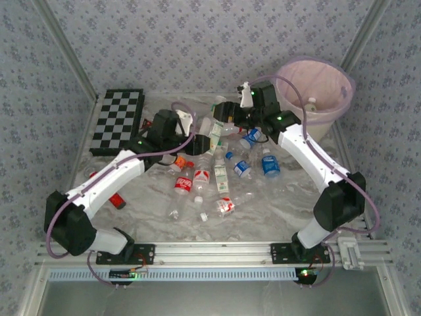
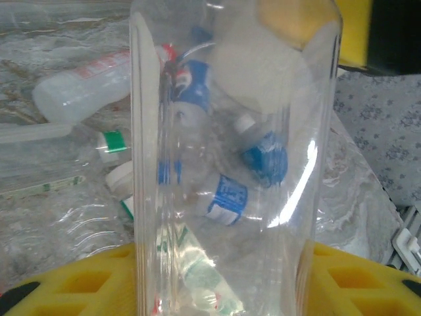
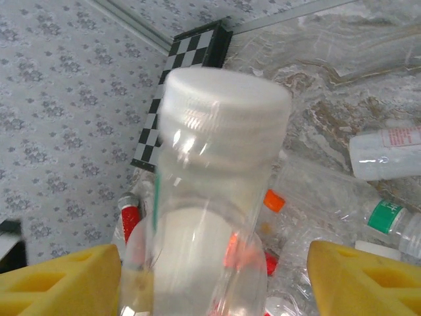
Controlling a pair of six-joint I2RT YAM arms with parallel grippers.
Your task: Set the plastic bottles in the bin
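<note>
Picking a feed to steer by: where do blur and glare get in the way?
Top external: evenly lit, slightly soft. Left wrist: the clear bottle close up warps what lies behind, glare streak on its right. Right wrist: the white-capped bottle is blurred, the chequered board sharper.

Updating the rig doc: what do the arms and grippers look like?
Left arm and right arm: white shells, black joints, a green light near the wrist, a lilac cable. Left gripper and right gripper have blocky yellow fingers.
</note>
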